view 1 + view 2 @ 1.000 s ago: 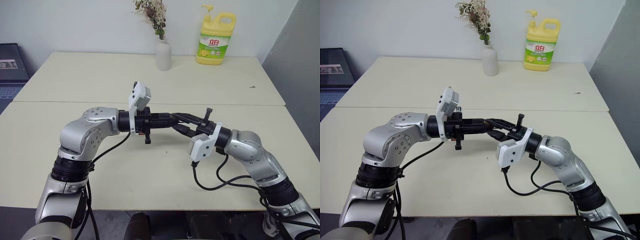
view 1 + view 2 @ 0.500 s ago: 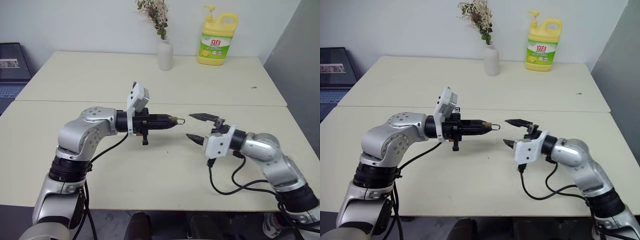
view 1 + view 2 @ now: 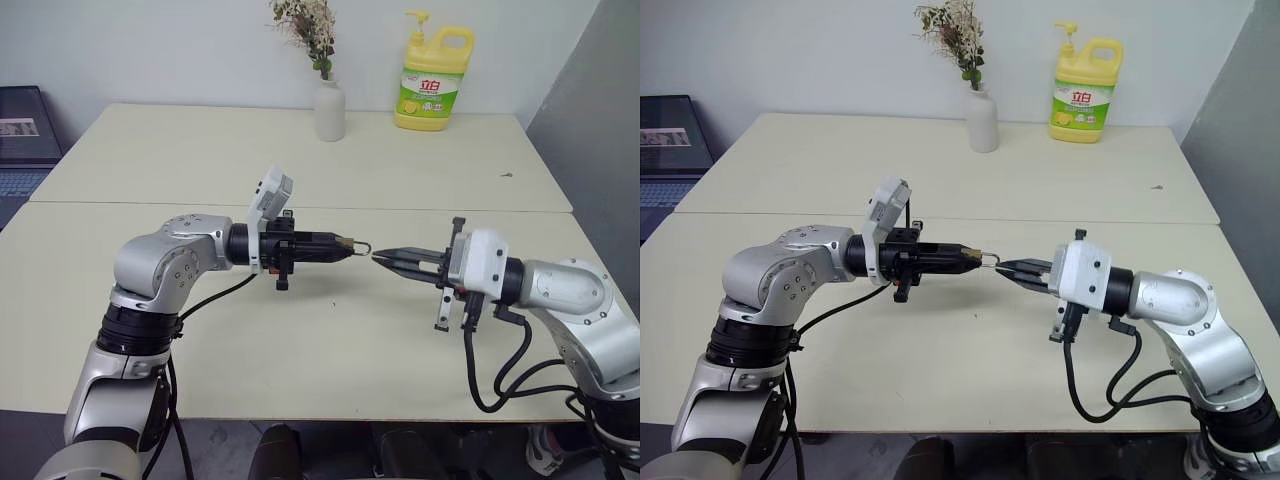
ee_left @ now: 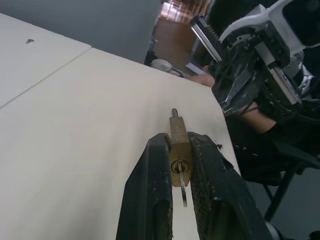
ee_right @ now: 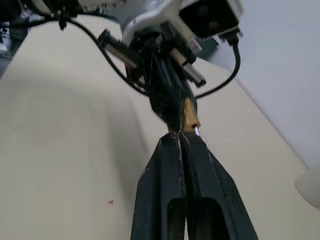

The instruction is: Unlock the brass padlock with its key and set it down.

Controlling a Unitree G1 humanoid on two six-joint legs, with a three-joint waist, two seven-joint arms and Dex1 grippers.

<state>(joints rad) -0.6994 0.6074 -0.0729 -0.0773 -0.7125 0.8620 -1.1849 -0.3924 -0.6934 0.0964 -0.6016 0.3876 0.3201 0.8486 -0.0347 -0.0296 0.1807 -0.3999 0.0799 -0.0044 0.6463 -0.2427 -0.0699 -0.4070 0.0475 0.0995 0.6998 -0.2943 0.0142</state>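
A pale cream surface (image 3: 300, 150) stretches before me to a white wall. Held above it, the brass padlock (image 4: 179, 150) sits clamped between the fingers of my left pincer (image 3: 340, 245), silvery shackle pointing toward my right pincer (image 3: 385, 260), a key (image 4: 183, 189) in its keyhole. My right pincer is pressed closed and empty, its tip just beside the shackle. Far back stand a white vase (image 3: 329, 108) with dried flowers and a yellow detergent bottle (image 3: 432, 82).
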